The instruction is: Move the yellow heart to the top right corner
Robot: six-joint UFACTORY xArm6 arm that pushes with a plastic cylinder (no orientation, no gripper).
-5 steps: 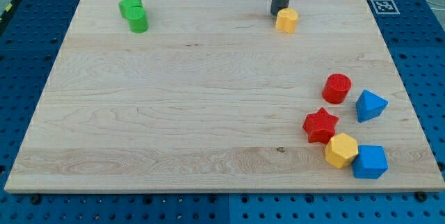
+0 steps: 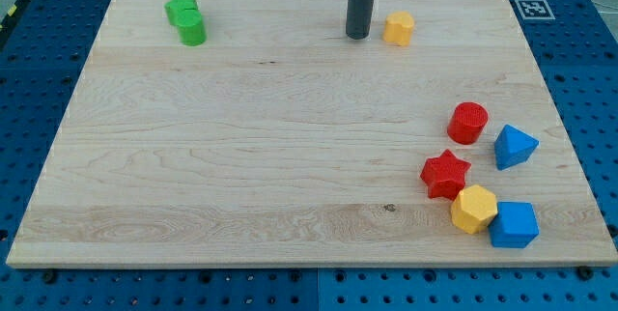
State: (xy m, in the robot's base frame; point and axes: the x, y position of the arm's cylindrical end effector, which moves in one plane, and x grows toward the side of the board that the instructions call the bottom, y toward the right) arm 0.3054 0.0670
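The yellow heart (image 2: 398,28) lies near the view's top, right of centre, on the wooden board (image 2: 290,156). My tip (image 2: 357,36) rests on the board just left of the heart, with a small gap between them. The dark rod rises straight up out of the view's top edge.
Two green blocks (image 2: 186,19) touch each other at the top left. At the lower right sit a red cylinder (image 2: 468,123), a blue triangular block (image 2: 514,146), a red star (image 2: 445,174), a yellow hexagon (image 2: 474,209) and a blue cube (image 2: 513,224).
My tip has moved left and slightly down, away from the yellow heart's upper left side. The heart and the other blocks have not moved.
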